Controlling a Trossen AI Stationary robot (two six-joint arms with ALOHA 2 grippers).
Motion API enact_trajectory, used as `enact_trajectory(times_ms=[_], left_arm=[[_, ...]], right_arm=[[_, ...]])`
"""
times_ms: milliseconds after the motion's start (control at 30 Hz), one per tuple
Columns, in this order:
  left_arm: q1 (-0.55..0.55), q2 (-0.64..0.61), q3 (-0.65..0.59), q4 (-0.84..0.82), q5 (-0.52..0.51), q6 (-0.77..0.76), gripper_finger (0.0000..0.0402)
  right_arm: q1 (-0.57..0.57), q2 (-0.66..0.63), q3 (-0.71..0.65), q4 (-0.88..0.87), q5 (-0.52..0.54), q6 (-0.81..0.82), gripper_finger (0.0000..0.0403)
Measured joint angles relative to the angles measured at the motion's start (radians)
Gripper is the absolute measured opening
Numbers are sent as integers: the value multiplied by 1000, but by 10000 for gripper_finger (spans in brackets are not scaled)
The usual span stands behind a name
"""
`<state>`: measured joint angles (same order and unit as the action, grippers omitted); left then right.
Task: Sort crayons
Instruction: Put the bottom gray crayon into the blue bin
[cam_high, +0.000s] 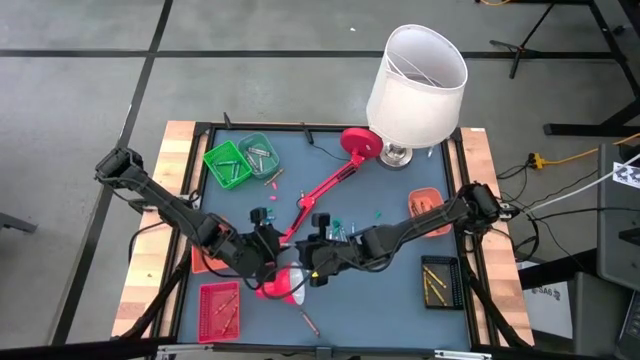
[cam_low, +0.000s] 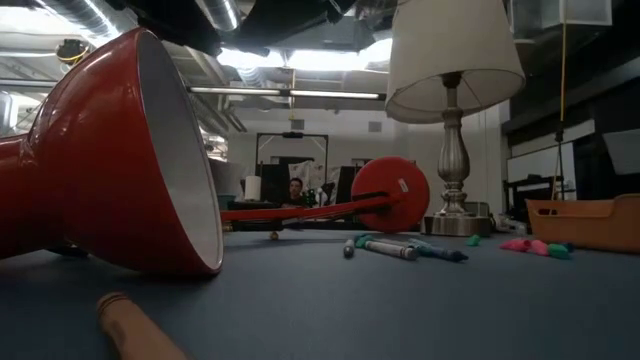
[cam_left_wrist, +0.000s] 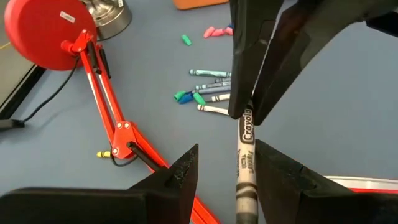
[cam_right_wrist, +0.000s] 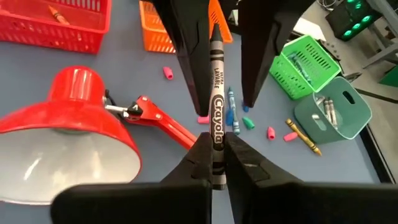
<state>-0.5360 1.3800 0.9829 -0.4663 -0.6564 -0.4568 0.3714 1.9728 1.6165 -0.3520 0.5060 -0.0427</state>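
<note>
Plainly the sorting is partway done: some crayons already lie in the green basket (cam_high: 228, 165), the teal bin (cam_high: 258, 153) and the red basket (cam_high: 219, 306), while loose ones are scattered on the blue table (cam_high: 400, 220). Mid-table, the right gripper (cam_right_wrist: 213, 152) pinches a grey crayon (cam_right_wrist: 216, 106) tight. The left gripper (cam_left_wrist: 225, 167), fingers partly open, straddles its other end, seemingly a handover.

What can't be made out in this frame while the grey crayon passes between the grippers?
- High view: the grey crayon is hidden among the right gripper and left gripper.
- High view: contents of the black bin are too small to count.
- Low view: both grippers are cut off by the top edge.
- Low view: the tan crayon is cut off by the edge.
</note>
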Motion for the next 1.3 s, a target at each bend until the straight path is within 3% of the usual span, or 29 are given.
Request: enact_trajectory(times_ms=[233,633,1300], left_arm=[[20,0,0,0,63,0,115],[21,0,0,0,70,0,8],[80,0,0,-38,79,49,4]], right_arm=[[0,0,0,9,-2,-17,17],[-1,0,0,7,-1,-17,19],[-1,0,0,-6,-2,-6,118]])
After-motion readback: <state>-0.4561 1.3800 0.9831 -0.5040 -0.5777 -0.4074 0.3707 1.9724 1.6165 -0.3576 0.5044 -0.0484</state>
